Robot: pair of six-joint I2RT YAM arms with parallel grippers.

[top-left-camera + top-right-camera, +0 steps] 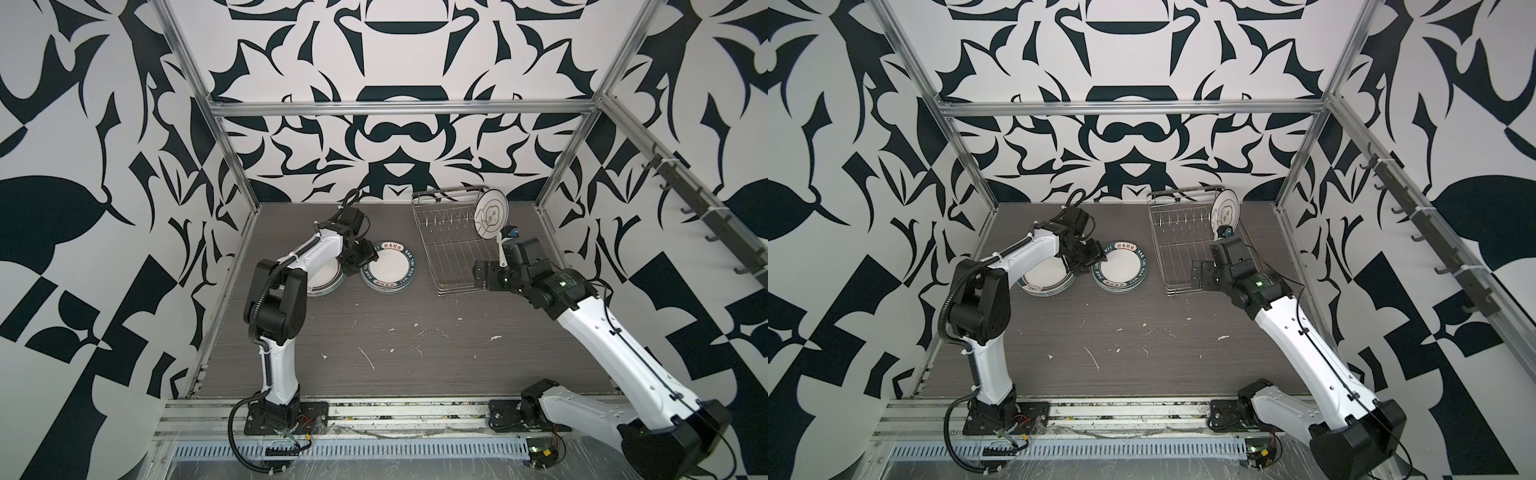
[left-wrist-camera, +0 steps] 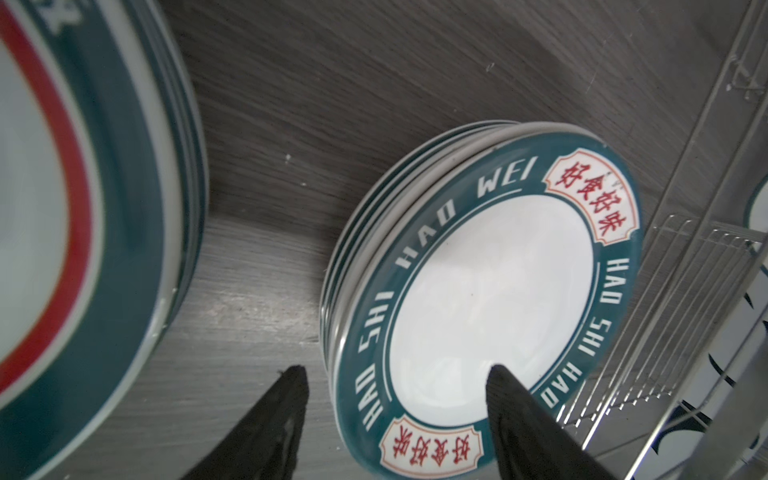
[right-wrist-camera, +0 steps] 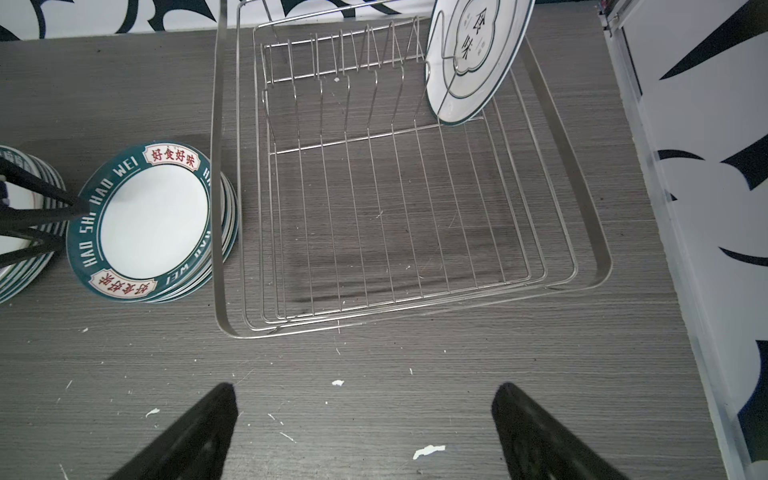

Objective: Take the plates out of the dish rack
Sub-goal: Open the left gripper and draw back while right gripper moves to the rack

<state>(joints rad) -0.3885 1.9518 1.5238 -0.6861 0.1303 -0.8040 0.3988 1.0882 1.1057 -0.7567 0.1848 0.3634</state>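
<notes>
Grey wood-grain desk (image 1: 395, 332): my left jaws stand released astride the rim of the stacked teal-rimmed white plates (image 2: 490, 291), left of the silver wire dish rack (image 3: 374, 216). One round white cloud-emblem plate (image 3: 478, 58) stands in its far right corner — my right jaws, wide and empty, should fetch it.

plate (image 1: 490, 214) in dish rack (image 1: 457, 257); inner stack (image 1: 388, 270), outer stack (image 1: 328, 275) to its left

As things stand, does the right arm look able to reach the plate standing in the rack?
Probably yes: the right gripper is open, facing the rack, and the plate stands alone in it with nothing in the way.
</notes>
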